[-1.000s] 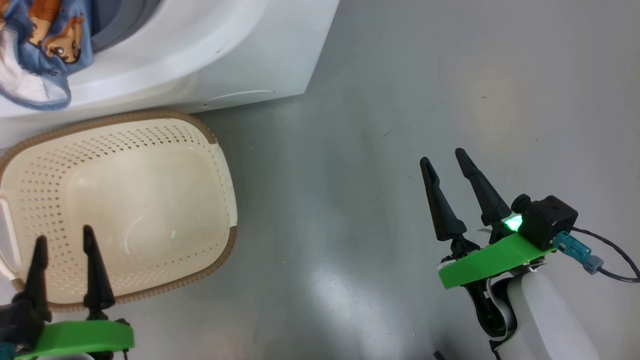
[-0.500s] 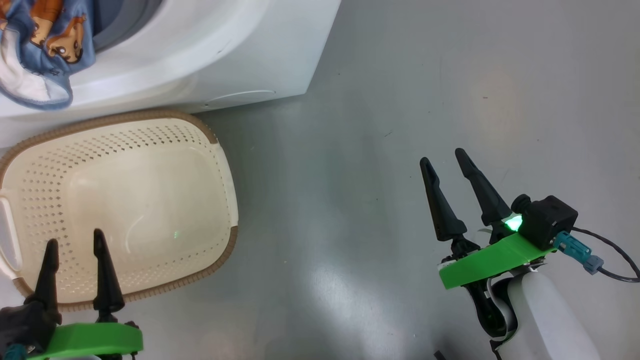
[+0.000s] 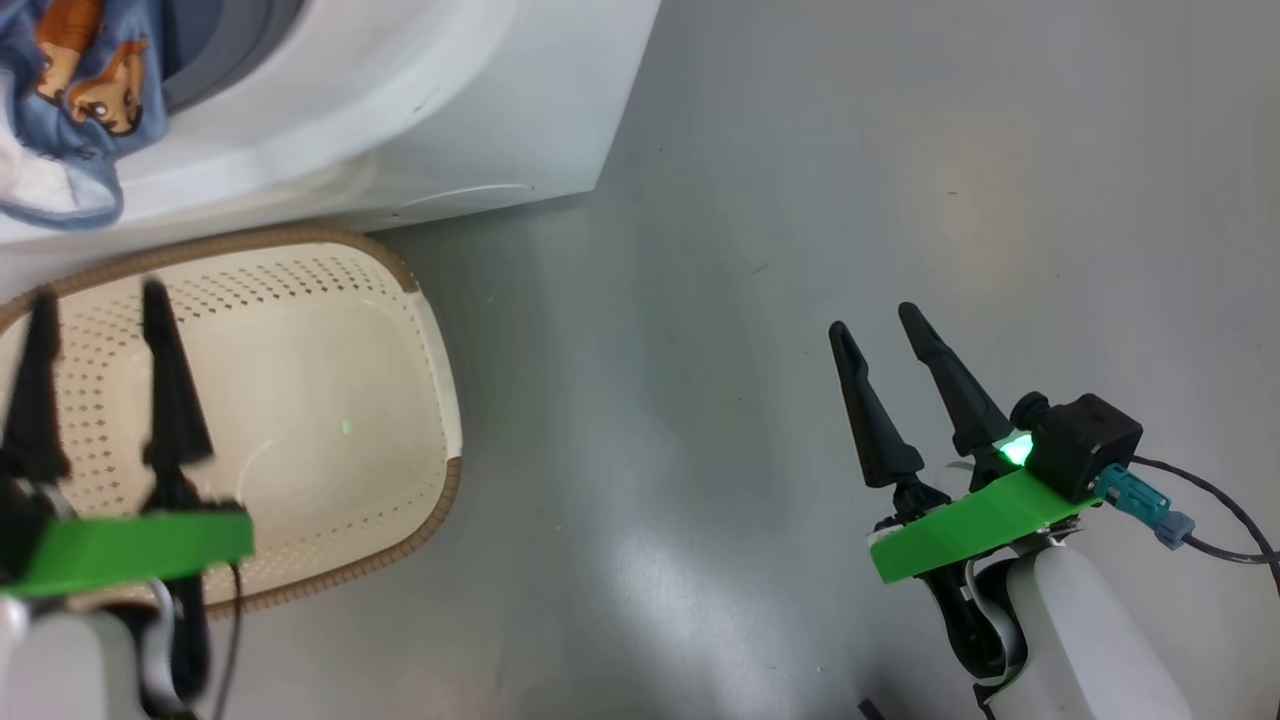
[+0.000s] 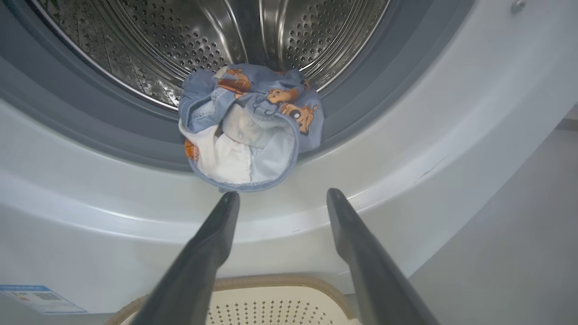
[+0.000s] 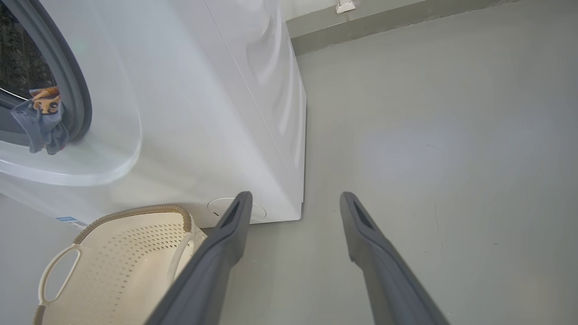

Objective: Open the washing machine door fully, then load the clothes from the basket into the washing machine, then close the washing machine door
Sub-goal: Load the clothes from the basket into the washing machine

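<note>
2 hands: left hand [image 3: 98,290] and right hand [image 3: 873,318] are both holding their dark fingers spread apart, gripping nothing.
washing machine [image 5: 203,113]: is standing on the grey floor [image 3: 750,200], its round mouth facing the left wrist view uncovered; a blue label sticker [image 4: 40,298] is showing low on its front panel, close to the floor.
clothes [image 4: 253,131]: 1 bunched light-blue garment with orange animal faces and a white inside is lying across the bottom of the grey gasket [image 4: 90,122], its upper part reaching into the perforated steel drum [image 4: 293,36] and its lower hem drooping onto the white front ring.
basket [image 3: 330,400]: is sitting on the floor just beside the washing machine's front bottom edge, below the mouth, its bare smooth bottom showing.
left hand: is hovering over the basket's near left part in the head view, fingers pointing toward the washing machine; in the left wrist view its tips are aiming just below the clothes' hem, while the head view is showing a gap between the tips and the clothes.
right hand: is hanging over the floor, well apart from the basket and off the washing machine's right front corner, with a green light [image 3: 1018,448] glowing at its wrist.
</note>
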`<state>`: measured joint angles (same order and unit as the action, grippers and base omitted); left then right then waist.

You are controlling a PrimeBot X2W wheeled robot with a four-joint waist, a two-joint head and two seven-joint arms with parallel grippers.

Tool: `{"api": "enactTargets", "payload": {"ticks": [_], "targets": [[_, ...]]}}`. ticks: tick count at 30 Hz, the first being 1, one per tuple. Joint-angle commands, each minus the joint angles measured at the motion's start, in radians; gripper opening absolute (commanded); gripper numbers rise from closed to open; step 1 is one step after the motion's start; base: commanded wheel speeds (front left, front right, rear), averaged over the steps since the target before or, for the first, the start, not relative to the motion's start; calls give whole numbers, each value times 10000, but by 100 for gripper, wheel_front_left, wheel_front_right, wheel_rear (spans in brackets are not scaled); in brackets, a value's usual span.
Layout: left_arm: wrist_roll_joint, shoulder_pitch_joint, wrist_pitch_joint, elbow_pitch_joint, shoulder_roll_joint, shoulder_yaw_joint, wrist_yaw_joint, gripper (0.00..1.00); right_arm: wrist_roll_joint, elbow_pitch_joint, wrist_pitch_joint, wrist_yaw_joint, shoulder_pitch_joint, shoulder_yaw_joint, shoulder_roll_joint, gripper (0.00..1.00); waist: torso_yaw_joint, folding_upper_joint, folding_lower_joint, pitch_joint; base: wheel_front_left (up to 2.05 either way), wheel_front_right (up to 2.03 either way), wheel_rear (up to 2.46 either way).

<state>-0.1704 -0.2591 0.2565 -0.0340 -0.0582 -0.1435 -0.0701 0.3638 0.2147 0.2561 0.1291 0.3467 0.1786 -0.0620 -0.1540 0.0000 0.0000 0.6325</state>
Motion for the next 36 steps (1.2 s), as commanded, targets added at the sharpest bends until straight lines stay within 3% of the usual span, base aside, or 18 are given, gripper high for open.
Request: {"api": "enactTargets", "payload": {"ticks": [1,8,12,18,28,36], "targets": [[155,-160,53,-272,-310,-335,51,100,96,-159,57,16,-177,223,66,100,-39,0,0,-5,0,0,0],[-205,-1566,-1118,-438,-1099,-694,183,100,197,-81,57,16,-180,278,91,100,-254,0,0,-18,0,0,0],[-258,-2182,-2544,-896,-1711,-747,245,100,247,-49,57,16,-180,259,103,100,-319,0,0,30,0,0,0],[-839,-2886,-4270,-1211,-2071,-958,221,100,307,-39,57,16,-138,308,112,100,-368,0,0,100,0,0,0],[-1747,-4259,-7577,-415,-2871,-893,276,100,483,-23,57,16,-83,383,116,100,-425,0,0,222,0,0,0],[-1936,-4907,-8772,182,-3309,-784,268,100,594,-5,57,16,-53,445,117,100,-466,0,0,284,0,0,0]]}}
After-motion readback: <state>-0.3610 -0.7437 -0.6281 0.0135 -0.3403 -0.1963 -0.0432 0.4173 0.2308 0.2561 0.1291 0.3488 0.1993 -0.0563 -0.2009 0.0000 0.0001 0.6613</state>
